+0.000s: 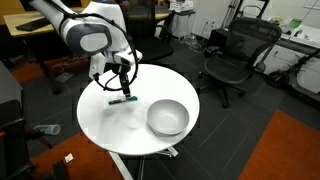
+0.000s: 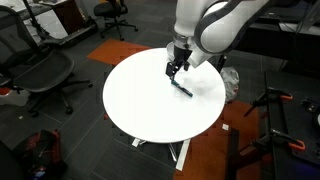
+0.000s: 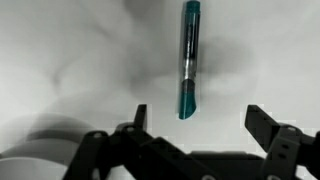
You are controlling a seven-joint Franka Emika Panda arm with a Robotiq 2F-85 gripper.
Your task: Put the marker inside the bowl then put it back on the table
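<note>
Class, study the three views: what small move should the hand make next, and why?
Probably lower the hand onto the marker. Its jaws stand open, and the marker lies flat on the table, with one end between them in the wrist view.

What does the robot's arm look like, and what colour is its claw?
The arm is thick, rounded and white, with a dark grey cap at one joint. Its gripper is black, and the wrist view shows two blocky black fingers with angular tips.
</note>
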